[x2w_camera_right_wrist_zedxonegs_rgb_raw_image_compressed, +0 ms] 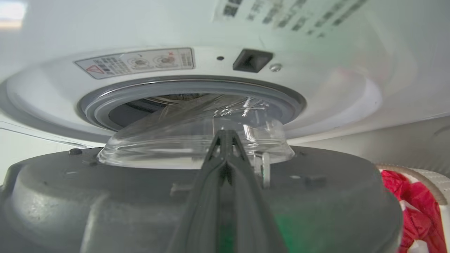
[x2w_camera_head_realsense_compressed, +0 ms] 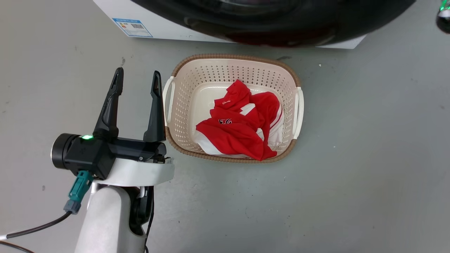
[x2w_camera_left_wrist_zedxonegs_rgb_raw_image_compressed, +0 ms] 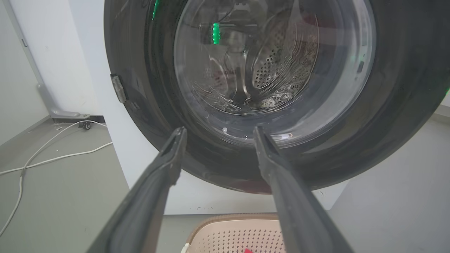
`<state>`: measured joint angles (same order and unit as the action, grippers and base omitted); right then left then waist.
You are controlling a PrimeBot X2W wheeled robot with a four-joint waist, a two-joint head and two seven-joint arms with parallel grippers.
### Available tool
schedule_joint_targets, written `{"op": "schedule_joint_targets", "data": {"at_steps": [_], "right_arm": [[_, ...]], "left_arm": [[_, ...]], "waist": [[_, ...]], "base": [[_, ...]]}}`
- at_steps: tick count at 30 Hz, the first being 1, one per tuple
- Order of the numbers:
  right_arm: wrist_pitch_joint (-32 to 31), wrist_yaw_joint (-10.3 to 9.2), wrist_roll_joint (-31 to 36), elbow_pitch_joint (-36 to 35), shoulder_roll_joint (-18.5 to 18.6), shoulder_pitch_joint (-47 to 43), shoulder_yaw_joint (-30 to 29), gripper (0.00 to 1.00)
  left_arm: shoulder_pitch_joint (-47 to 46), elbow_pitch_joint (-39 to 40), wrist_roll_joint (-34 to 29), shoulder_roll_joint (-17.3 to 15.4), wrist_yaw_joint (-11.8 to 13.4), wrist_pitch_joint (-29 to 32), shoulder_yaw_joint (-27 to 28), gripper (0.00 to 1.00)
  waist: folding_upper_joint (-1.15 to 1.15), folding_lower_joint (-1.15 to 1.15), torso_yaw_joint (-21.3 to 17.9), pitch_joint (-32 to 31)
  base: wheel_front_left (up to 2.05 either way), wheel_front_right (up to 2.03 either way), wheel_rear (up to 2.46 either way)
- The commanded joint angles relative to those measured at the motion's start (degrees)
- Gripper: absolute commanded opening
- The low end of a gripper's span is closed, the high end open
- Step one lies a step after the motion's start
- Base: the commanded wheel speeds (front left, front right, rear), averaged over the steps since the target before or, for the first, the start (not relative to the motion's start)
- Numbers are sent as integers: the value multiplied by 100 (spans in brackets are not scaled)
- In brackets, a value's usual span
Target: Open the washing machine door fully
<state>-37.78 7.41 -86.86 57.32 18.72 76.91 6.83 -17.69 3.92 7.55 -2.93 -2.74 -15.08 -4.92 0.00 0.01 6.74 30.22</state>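
The washing machine (x2w_camera_head_realsense_compressed: 168, 24) stands at the top of the head view, with the washing machine door (x2w_camera_head_realsense_compressed: 274, 21), glossy and black-rimmed, swung out over the floor. My left gripper (x2w_camera_head_realsense_compressed: 137, 79) is open and empty at the lower left, well short of the door. In the left wrist view my left gripper (x2w_camera_left_wrist_zedxonegs_rgb_raw_image_compressed: 218, 135) points at the door's outer face (x2w_camera_left_wrist_zedxonegs_rgb_raw_image_compressed: 404, 88). My right gripper (x2w_camera_right_wrist_zedxonegs_rgb_raw_image_compressed: 226, 135) is shut, lying across the door's grey inner rim (x2w_camera_right_wrist_zedxonegs_rgb_raw_image_compressed: 105, 196) with its tips at the clear glass bowl (x2w_camera_right_wrist_zedxonegs_rgb_raw_image_compressed: 168, 140). Behind it the grey-ringed drum mouth (x2w_camera_right_wrist_zedxonegs_rgb_raw_image_compressed: 105, 105) is still partly covered.
A beige laundry basket (x2w_camera_head_realsense_compressed: 182, 73) holding a red and white garment (x2w_camera_head_realsense_compressed: 242, 123) sits on the floor just before the machine, below the door. A white cable (x2w_camera_left_wrist_zedxonegs_rgb_raw_image_compressed: 52, 158) trails over the floor to the machine's left. A blue label (x2w_camera_head_realsense_compressed: 133, 27) marks the machine's front.
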Motion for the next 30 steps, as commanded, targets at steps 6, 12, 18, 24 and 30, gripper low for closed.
{"op": "schedule_joint_targets", "data": {"at_steps": [6, 12, 18, 24, 30], "right_arm": [[-464, 14, -212, -224, -75, -395, -33, 0], [-901, 14, -406, -452, -178, -859, -38, 0], [-1154, 14, -586, -700, -394, -1507, -29, 0], [-1325, 14, -734, -1060, -687, -2239, 31, 0], [-1406, 14, -895, -1419, -971, -2945, 76, 0]], "left_arm": [[28, -94, 27, 6, 30, -13, -29, 100], [142, -203, 36, 6, 68, -13, -58, 100], [332, -322, -38, 6, 37, -13, -131, 100], [527, -454, -74, 5, 28, -13, -178, 100], [766, -574, -49, 6, 54, -13, -193, 100]], "waist": [[0, -1, -44, -192], [0, -1, -111, -509], [0, -1, -184, -900], [0, -1, -238, -1302], [0, -1, -272, -1726]], "base": [[0, 0, 0], [0, 0, 0], [0, 0, 0], [0, 0, 0], [0, 0, 0]]}}
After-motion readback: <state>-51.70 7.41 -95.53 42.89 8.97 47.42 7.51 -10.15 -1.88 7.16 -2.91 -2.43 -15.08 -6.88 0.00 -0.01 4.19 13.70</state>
